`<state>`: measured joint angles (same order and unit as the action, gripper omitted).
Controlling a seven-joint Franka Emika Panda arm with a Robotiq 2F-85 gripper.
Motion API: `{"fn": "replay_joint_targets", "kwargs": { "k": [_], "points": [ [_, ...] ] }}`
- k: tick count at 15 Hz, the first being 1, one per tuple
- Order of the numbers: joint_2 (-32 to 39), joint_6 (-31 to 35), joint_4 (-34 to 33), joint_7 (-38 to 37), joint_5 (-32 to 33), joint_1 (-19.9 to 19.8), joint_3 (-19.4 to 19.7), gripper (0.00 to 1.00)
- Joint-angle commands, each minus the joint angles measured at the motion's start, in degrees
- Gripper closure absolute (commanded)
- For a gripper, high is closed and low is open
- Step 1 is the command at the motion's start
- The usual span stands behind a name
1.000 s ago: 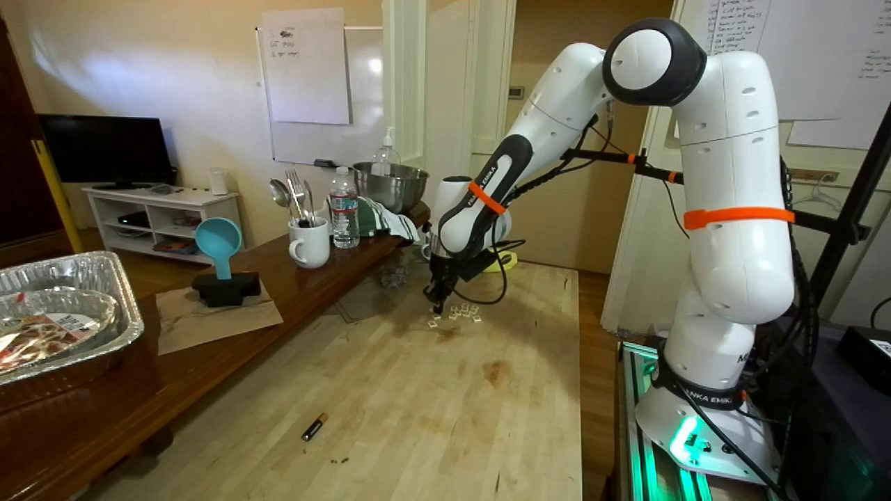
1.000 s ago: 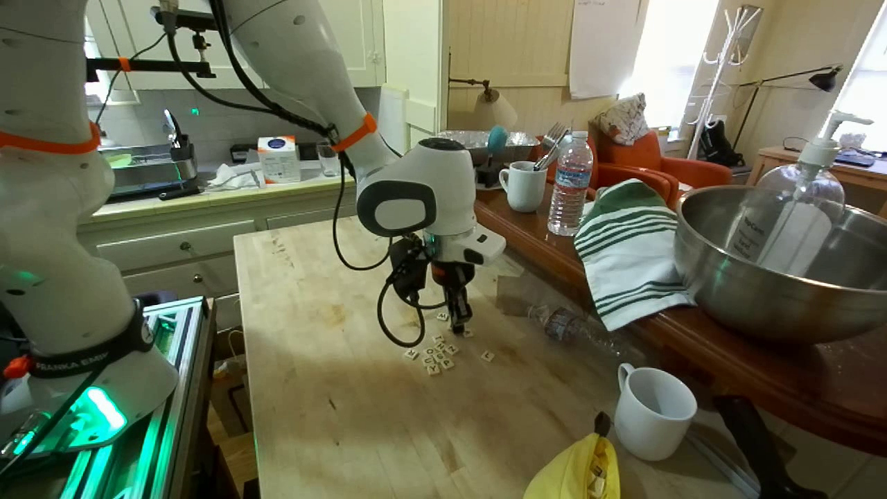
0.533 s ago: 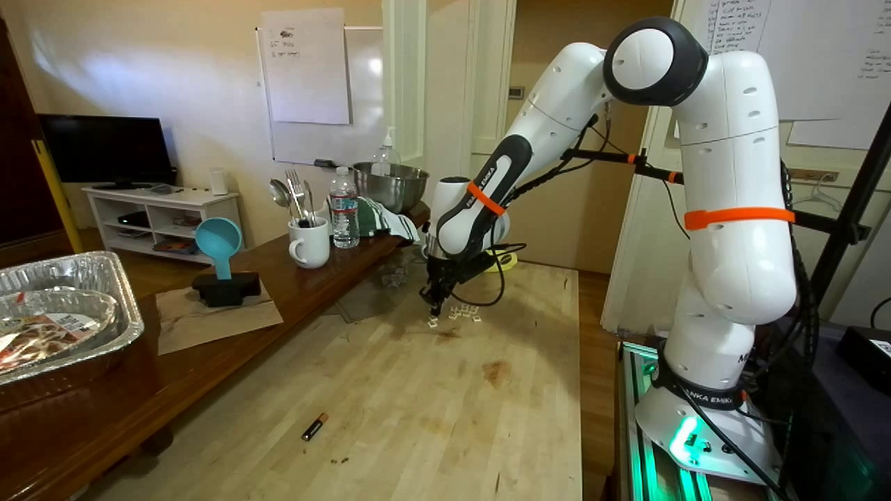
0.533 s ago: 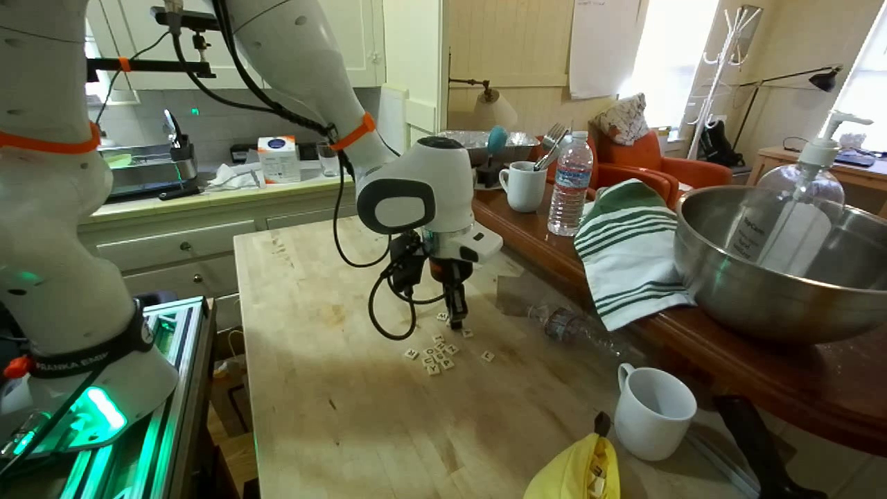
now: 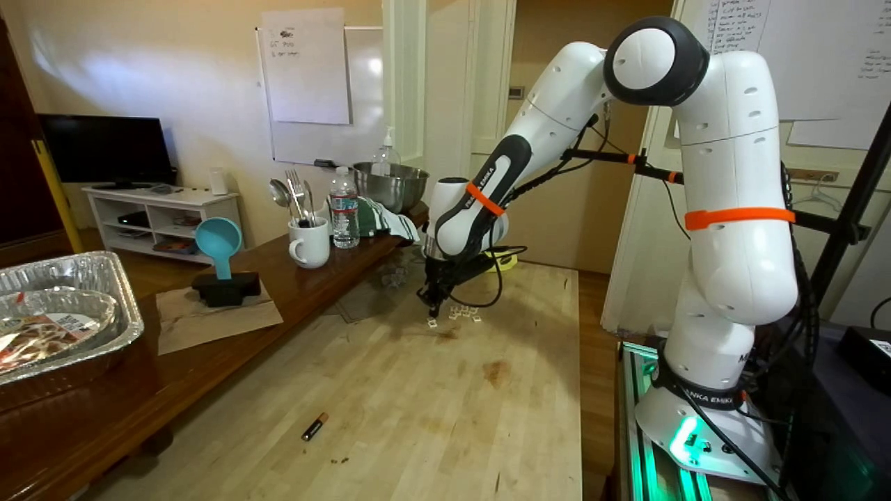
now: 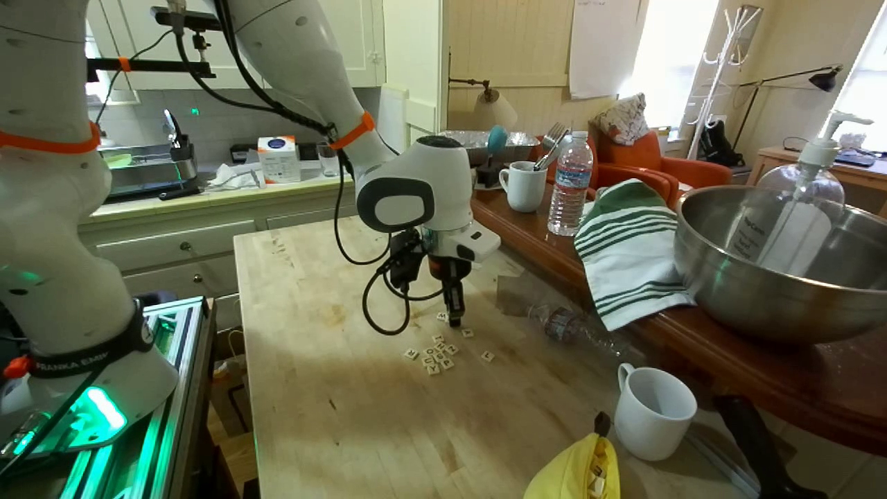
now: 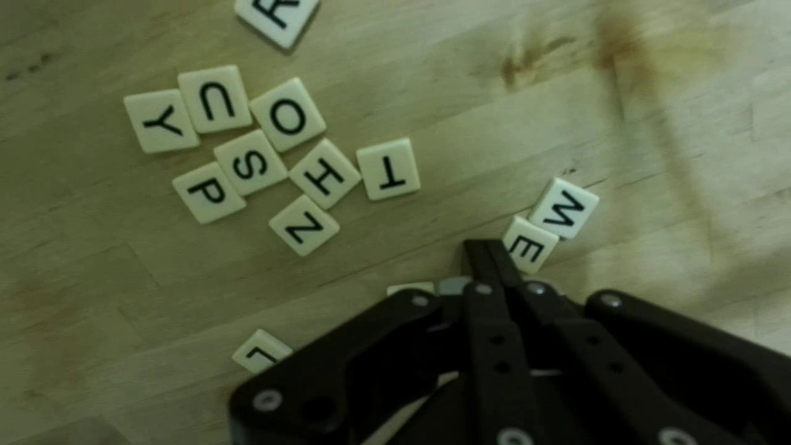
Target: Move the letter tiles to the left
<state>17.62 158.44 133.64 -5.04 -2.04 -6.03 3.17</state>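
Note:
The letter tiles are small, pale and flat on the wooden table. In the wrist view, a cluster around the S tile lies left of the fingers, with the R tile above it. The L tile lies apart at the lower left. The E tile and the W-like tile touch each other just right of the fingertips. Another tile is mostly hidden behind the gripper. My gripper is shut, with nothing visible between its fingertips. In both exterior views the gripper points down, low among the tiles.
A yellow pouch, a white mug and a clear plastic bottle lie or stand on the table. A battery lies on it too. A raised brown counter runs alongside, bearing a steel bowl.
My gripper has shifted slightly left in both exterior views, and slightly up in the picture in one of them. The cable loop has swung. The visible tiles look almost unmoved.

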Motion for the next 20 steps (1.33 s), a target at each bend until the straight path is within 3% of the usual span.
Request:
{"fn": "replay_joint_targets", "kwargs": {
  "k": [1,13,20],
  "points": [
    [0.13,-1.16,1.16,-2.29,-1.38,1.31,0.51,1.00],
    [-0.56,-2.83,1.84,-5.67,-0.83,2.36,1.39,1.00],
    [-3.97,-2.18,2.87,-7.91,3.32,4.74,4.17,1.00]
  ]
}}
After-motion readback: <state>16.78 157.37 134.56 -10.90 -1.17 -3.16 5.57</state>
